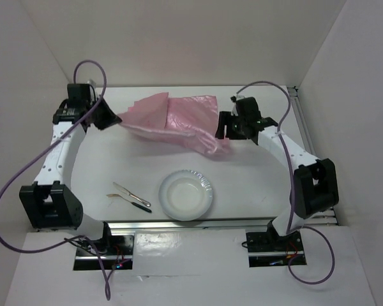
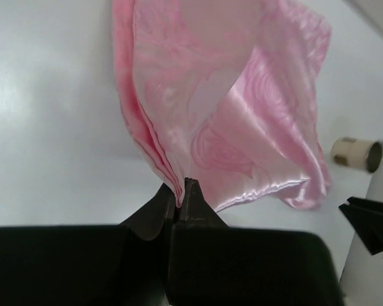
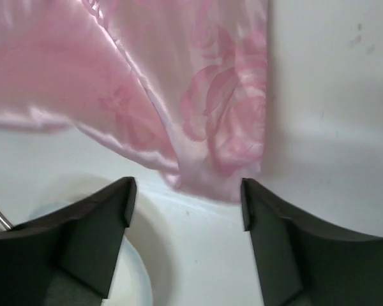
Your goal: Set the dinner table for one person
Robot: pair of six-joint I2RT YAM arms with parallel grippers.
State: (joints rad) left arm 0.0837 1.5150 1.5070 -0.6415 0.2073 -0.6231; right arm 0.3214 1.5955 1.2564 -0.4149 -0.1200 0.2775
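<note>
From above, the dinner table (image 1: 115, 159) holds one pink cloth (image 1: 179, 121), bunched toward the far side between my two arms. My left gripper (image 1: 118, 118) meets the cloth's left corner, and my right gripper (image 1: 225, 132) sits at its right end. Nearer my bases lies one white plate (image 1: 186, 195). Just to its left is a small cluster of cutlery (image 1: 131, 194). I make out at least two pieces, one of them dark-handled, but I cannot give a sure count.

In my left wrist view, both fingers (image 2: 198, 204) of the left gripper (image 2: 182, 191) are pressed together on the cloth's (image 2: 230, 115) folded edge, pinching several layers. The rest of the cloth fans out over the white table (image 2: 51, 95). One small beige cylinder (image 2: 357, 154) shows at the right, beyond the cloth.

In my right wrist view, the right gripper's (image 3: 188, 186) two fingers (image 3: 102, 236) are spread wide with nothing clamped between them. The cloth's (image 3: 147, 95) drooping end hangs just beyond the tips, in line with the gap. The table (image 3: 332, 95) shows bare to the right. A slice of the plate's (image 3: 137, 274) rim shows at the lower left, beside my left-hand finger.
</note>
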